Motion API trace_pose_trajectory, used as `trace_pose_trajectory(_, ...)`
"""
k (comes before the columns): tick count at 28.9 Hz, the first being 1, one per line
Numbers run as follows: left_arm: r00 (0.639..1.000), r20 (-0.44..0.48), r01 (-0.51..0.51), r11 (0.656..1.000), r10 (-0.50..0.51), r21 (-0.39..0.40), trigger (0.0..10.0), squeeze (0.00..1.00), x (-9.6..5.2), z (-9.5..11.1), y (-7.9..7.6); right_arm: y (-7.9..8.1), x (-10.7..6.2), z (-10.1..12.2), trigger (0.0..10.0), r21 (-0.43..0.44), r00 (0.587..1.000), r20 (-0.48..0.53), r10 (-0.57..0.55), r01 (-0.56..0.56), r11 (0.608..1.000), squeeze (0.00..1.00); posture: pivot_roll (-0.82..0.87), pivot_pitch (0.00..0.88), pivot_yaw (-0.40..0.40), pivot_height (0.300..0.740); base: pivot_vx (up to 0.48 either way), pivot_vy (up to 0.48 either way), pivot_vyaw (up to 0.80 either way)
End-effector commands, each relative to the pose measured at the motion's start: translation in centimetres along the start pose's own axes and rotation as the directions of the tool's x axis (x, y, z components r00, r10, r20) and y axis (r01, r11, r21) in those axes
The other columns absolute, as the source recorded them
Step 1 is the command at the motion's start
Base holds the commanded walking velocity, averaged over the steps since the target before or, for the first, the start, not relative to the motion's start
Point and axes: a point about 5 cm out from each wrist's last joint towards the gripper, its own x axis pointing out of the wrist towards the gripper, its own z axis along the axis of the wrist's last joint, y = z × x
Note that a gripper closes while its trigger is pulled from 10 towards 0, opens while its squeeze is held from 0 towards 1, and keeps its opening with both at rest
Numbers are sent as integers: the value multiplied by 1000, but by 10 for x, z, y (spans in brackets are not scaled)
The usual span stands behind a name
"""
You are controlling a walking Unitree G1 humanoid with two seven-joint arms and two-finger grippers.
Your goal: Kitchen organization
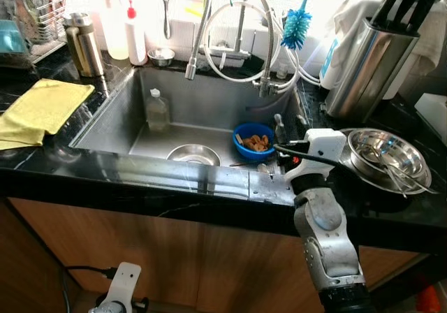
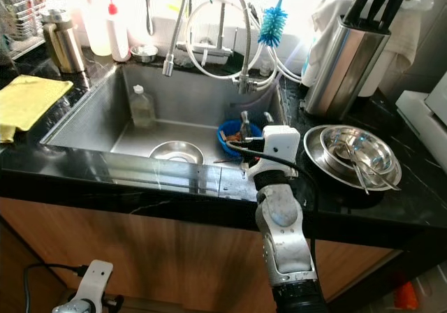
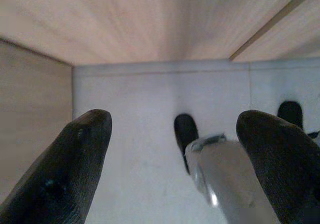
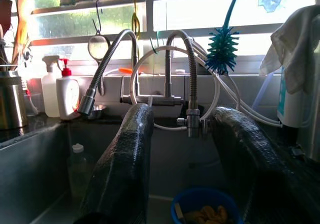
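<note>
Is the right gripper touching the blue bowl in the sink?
Apart. In the right wrist view the open gripper hangs above the blue bowl, its fingers clear of the rim.

You're looking at a black marble-look countertop (image 1: 42, 163) with a steel sink (image 1: 112, 121) sunk into it, wood-front cabinets (image 1: 174, 257) underneath. Behind the taps there's a window (image 4: 200, 9) and it's seriously bright, blowing out the back wall in the head views. Down low you get pale floor (image 3: 145, 149) and more wood panel.
</note>
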Motion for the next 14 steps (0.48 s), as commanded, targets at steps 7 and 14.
trace_pose_trajectory(7, 1000, -20, -3, 1000, 3, 3, 10000, 0, -5, -15, 11, -10, -14, 7, 10000, -45, 998, 7, -59, 59, 997, 0, 131, 0, -100, 736, 0, 0, 0)
trace_pose_trajectory(14, 1000, -22, -1, 1000, 1, 2, 10000, 0, -5, -18, 11, -25, -26, 6, 10000, -66, 991, -8, -137, 136, 988, 0, 129, 0, -101, 736, 0, 0, 0)
